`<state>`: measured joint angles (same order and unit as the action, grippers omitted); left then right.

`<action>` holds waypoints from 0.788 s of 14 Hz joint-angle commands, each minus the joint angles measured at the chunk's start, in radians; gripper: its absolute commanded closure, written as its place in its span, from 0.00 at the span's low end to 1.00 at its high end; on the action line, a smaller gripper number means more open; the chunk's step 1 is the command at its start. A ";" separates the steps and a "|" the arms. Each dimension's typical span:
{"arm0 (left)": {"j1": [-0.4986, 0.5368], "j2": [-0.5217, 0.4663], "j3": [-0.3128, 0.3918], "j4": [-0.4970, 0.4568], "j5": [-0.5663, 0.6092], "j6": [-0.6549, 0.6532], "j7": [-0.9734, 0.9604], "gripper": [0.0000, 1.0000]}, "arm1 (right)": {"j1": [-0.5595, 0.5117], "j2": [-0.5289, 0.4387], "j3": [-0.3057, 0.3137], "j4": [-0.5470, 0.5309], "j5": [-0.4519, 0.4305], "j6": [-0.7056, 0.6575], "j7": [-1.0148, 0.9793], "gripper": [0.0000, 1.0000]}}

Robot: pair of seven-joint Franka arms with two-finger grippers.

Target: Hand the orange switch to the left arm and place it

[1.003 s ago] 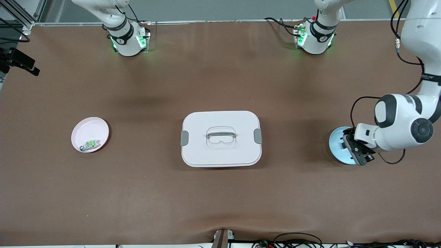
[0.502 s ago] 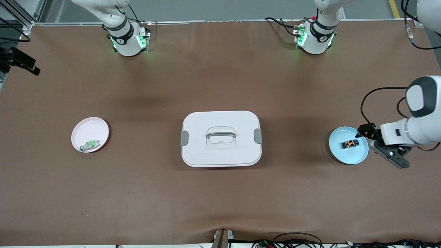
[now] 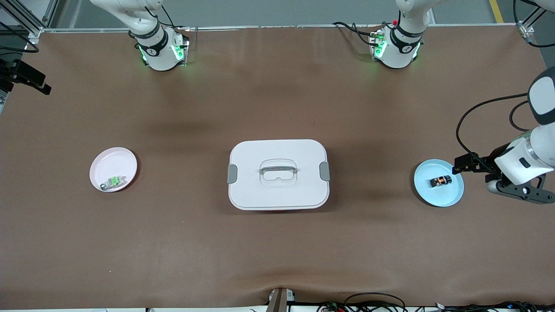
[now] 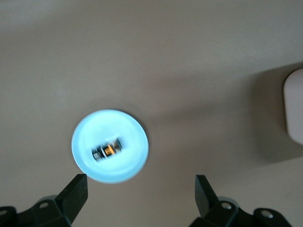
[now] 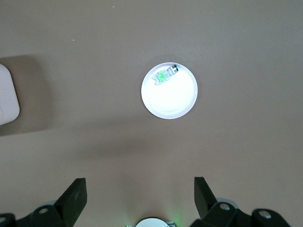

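Left claw (image 3: 518, 190) — farther off plate (image 3: 451, 197)

- The table (image 3: 277, 242) is covered by a matt brown sheet, smooth but for a slight wrinkle at the edge nearest the front camera.
- The box (image 3: 277, 193) is seen in smooth white plastic with a soft sheen; its clips and handle are finished in matt grey.
- The blue plate (image 3: 446, 197) and the pink plate (image 3: 113, 162) are shown as smooth, faintly glossy plastic.
- The arms (image 3: 527, 162) are clad in glossy white shells with black bands.
- The left gripper (image 4: 141, 191) fingers are seen in matt black.
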<state>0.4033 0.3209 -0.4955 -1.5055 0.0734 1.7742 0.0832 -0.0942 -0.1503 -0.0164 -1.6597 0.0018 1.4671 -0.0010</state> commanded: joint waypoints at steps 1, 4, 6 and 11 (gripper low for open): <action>0.000 -0.088 -0.038 0.001 0.014 -0.088 -0.126 0.00 | -0.005 0.009 0.007 0.023 -0.005 -0.017 -0.010 0.00; -0.009 -0.144 -0.026 -0.007 0.014 -0.134 -0.128 0.00 | -0.007 0.009 0.007 0.023 -0.005 -0.017 -0.010 0.00; -0.145 -0.161 0.122 -0.007 0.011 -0.142 -0.114 0.00 | -0.005 0.009 0.007 0.023 -0.005 -0.017 -0.010 0.00; -0.351 -0.262 0.354 -0.013 -0.001 -0.235 -0.114 0.00 | -0.005 0.009 0.007 0.023 -0.005 -0.017 -0.010 0.00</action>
<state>0.1050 0.1239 -0.1971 -1.4964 0.0759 1.5897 -0.0366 -0.0942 -0.1500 -0.0152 -1.6593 0.0018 1.4666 -0.0022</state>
